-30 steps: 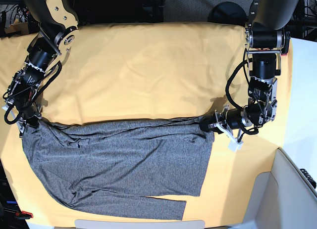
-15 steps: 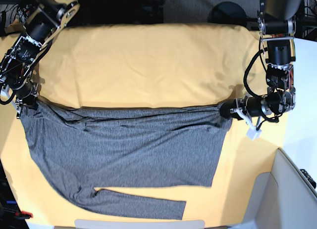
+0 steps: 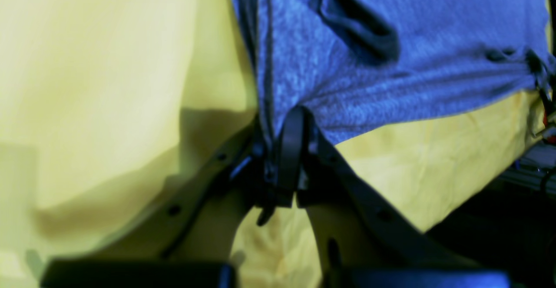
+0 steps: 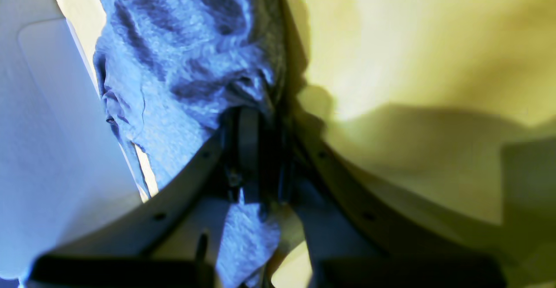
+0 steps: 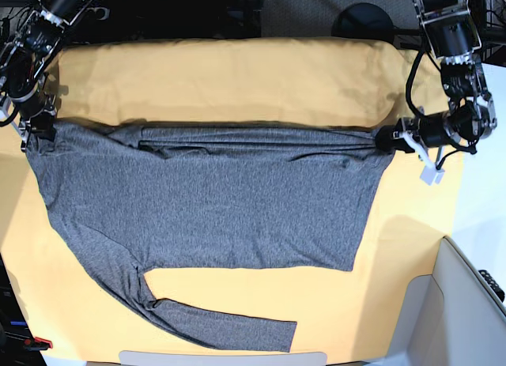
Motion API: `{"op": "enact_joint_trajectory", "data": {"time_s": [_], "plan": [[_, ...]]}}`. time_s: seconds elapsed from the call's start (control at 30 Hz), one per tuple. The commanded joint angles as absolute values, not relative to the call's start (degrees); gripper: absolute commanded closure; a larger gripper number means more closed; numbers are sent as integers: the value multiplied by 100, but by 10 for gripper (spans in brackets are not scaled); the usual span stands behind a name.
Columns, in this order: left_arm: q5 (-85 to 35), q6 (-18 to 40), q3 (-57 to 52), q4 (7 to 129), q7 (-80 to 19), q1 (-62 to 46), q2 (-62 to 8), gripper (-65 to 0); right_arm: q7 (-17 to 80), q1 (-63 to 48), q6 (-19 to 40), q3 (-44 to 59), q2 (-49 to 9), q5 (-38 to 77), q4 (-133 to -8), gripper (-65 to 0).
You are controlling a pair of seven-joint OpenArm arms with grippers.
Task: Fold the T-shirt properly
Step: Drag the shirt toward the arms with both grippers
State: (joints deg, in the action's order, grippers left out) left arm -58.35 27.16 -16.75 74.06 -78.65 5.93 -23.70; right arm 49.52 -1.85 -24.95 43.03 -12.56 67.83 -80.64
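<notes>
The dark grey T-shirt [image 5: 205,196] lies spread across the yellow-orange table cloth [image 5: 229,81], one long sleeve [image 5: 221,326] trailing along the front edge. My left gripper [image 5: 386,139] is shut on the shirt's far right corner; the left wrist view shows its fingers [image 3: 290,149] pinching the grey fabric [image 3: 391,31] edge. My right gripper [image 5: 35,129] is shut on the shirt's far left corner; the right wrist view shows its fingers [image 4: 247,140] clamped on bunched fabric [image 4: 186,62]. The shirt's far edge is pulled taut between both grippers.
A white bin or panel [image 5: 466,303] stands at the front right corner. A white surface [image 5: 486,137] borders the cloth on the right. Dark equipment and cables [image 5: 237,10] lie beyond the far edge. A white plate [image 5: 221,358] sits at the front edge.
Both grippers have dragged the shirt's held edge away from the front, toward the table's far side, and further apart. The shirt now lies flatter and more stretched out.
</notes>
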Motion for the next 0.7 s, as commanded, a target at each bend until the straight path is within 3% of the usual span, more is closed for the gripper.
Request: {"op": "enact_joint_trajectory", "data": {"time_s": [0.0,0.33,0.67], "plan": [[-5815,2703,-1815,7609,-7855,576,-2536,-2,4840,-391,-2844,4347,-1349,6484,-8101,0],[-5815,2703,-2440,8462,-8000,-374,-2536,-2,4840,-1499,-2844,4541,-1560,7213,-8470,0],[-5815,2703,-2466,8532,-8000,-910,-2536,-2,4848,-2044,-2844,4611,-1569,7618,-8505,0]]}}
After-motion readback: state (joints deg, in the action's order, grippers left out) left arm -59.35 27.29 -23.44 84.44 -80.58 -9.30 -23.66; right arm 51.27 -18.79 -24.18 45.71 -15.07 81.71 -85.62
